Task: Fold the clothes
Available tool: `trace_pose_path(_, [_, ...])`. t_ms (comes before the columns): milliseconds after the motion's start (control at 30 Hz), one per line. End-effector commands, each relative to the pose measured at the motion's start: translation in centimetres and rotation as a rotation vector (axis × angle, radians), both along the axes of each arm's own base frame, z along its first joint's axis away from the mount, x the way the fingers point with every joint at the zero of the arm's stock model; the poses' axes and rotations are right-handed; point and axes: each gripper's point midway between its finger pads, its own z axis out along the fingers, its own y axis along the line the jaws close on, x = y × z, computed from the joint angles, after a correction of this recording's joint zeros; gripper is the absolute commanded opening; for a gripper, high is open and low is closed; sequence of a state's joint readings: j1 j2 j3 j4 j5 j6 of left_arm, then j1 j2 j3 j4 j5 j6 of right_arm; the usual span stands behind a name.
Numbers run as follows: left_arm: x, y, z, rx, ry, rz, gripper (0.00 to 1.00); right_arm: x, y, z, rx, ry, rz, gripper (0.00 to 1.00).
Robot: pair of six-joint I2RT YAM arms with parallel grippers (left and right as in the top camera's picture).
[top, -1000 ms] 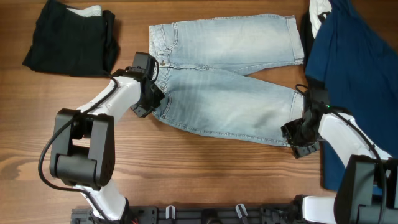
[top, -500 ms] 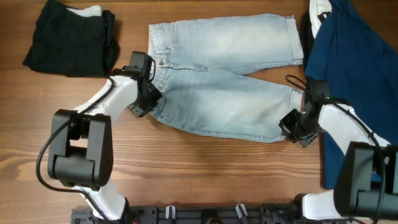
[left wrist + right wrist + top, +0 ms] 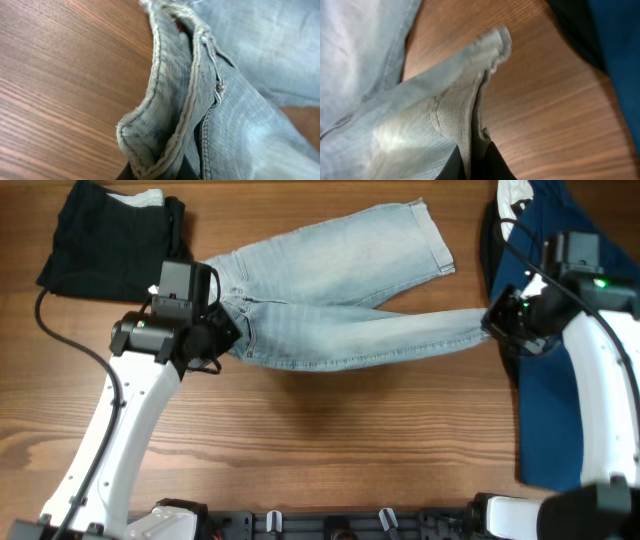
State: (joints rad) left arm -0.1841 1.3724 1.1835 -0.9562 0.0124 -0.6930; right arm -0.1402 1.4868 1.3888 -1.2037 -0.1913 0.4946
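Observation:
The clothes, a pair of faded light-blue denim pants (image 3: 340, 290), hang stretched between my two grippers above the wooden table. My left gripper (image 3: 222, 332) is shut on the waistband. In the left wrist view the stitched waistband (image 3: 175, 100) runs down into the pinch of the left gripper (image 3: 155, 172). My right gripper (image 3: 495, 320) is shut on the cuffed hem of the near leg. The right wrist view shows that hem (image 3: 465, 100) clamped in the right gripper (image 3: 472, 162). The far leg (image 3: 400, 240) trails toward the back of the table.
A black folded garment (image 3: 110, 250) lies at the back left. A large navy-blue cloth (image 3: 570, 300) covers the right side, with a white piece (image 3: 512, 200) at its top. Bare wood (image 3: 330, 440) fills the front.
The right gripper has shut on the near leg's hem. Both arms have risen and moved toward the back, lifting the pants and pulling the near leg taut; the far leg swung left.

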Motion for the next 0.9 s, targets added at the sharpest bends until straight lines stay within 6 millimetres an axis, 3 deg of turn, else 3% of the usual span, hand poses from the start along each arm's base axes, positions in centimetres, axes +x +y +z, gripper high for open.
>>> trace_pose_path(0, [-1.6, 0.2, 2.4, 0.039, -0.042, -0.033, 0.04, -2.2, -1.0, 4.7, -0.054, -0.120, 0.012, 0.04])
trace_pose_path(200, [-5.7, -0.2, 2.2, 0.014, 0.075, 0.038, 0.04, -7.1, -2.3, 8.4, -0.180, -0.146, -0.015, 0.04])
trace_pose_path(300, [-6.9, -0.5, 1.8, 0.007, 0.122, 0.063, 0.04, -7.2, -2.3, 10.5, -0.189, -0.170, -0.019, 0.04])
trace_pose_path(400, [-7.2, -0.6, 1.8, 0.001, 0.134, 0.096, 0.04, -5.7, -2.6, 11.2, -0.193, -0.194, -0.021, 0.04])
trace_pose_path(500, [-6.8, 0.2, 1.7, 0.038, 0.119, 0.131, 0.04, -3.0, -2.9, 9.2, -0.180, -0.149, -0.011, 0.04])
trace_pose_path(700, [-5.5, 1.2, 0.1, 0.110, 0.142, 0.205, 0.04, 4.0, -2.6, 1.5, -0.091, -0.015, 0.089, 0.04])
trace_pose_path(733, [-4.6, 1.0, -0.7, 0.114, 0.151, 0.204, 0.04, 5.4, -2.4, -0.2, -0.073, -0.004, 0.114, 0.04])
trace_pose_path(867, [-1.8, 0.4, -3.6, 0.136, 0.169, 0.208, 0.04, 9.3, -1.4, -3.6, -0.043, -0.039, 0.175, 0.04])
